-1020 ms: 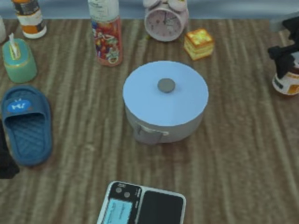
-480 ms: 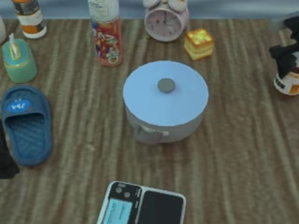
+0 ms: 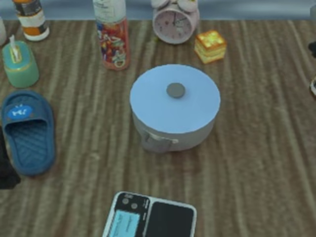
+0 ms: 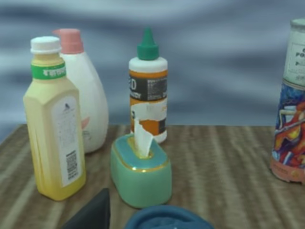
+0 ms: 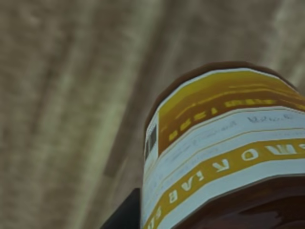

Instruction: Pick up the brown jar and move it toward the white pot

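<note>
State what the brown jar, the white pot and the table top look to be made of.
Brown jar: likely glass or clear plastic, glossy dark contents showing below a matte paper-like label. White pot: probably enamelled or painted metal, smooth pale lid, grey knob, matte grey wall. Table: wood or wood-look laminate, judging by the streaky brown grain.

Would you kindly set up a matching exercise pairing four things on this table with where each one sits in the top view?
Things:
1. white pot
2. blue slipper
3. pink alarm clock
4. digital scale

Places:
A. far edge, just behind the pot
B. middle of the table
C. near edge, in front of the pot
D. left side, below the green tissue box

Pairs: 1-B, 2-D, 3-A, 4-C
</note>
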Controlling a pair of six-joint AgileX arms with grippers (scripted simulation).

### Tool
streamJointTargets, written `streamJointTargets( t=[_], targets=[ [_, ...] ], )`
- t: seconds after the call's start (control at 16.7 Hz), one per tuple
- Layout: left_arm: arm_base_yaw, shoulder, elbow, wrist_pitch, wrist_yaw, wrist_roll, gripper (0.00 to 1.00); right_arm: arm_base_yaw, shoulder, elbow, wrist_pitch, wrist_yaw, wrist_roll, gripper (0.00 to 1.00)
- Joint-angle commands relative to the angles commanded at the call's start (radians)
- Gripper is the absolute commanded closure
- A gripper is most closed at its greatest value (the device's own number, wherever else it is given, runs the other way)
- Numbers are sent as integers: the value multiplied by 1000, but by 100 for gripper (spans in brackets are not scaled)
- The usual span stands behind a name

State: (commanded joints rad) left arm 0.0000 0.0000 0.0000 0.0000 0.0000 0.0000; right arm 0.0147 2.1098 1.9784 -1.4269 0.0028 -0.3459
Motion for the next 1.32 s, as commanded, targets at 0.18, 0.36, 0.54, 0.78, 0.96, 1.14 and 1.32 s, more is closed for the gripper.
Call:
streamJointTargets(
  t=[0.18, 0.36, 0.54, 0.78, 0.96, 1.14, 1.32],
  targets=[
    [0, 0, 0, 0, 0, 0, 0, 3, -58, -58, -11, -1, -1, 100],
    [0, 0, 0, 0, 0, 0, 0, 3, -58, -59, -11, -1, -1, 100],
    [0, 0, 0, 0, 0, 0, 0, 5, -49, -52, -8, -1, 16, 100],
    [0, 0, 0, 0, 0, 0, 0, 67, -5, -32, 14, -2, 163, 100],
    [0, 0, 0, 0, 0, 0, 0, 135, 37, -14, 44, -3, 339, 100],
    [0, 0, 0, 0, 0, 0, 0, 204, 77, -1, 74, -4, 515, 100],
    [0, 0, 0, 0, 0, 0, 0, 250, 104, 0, 93, -5, 614, 100]
  ],
)
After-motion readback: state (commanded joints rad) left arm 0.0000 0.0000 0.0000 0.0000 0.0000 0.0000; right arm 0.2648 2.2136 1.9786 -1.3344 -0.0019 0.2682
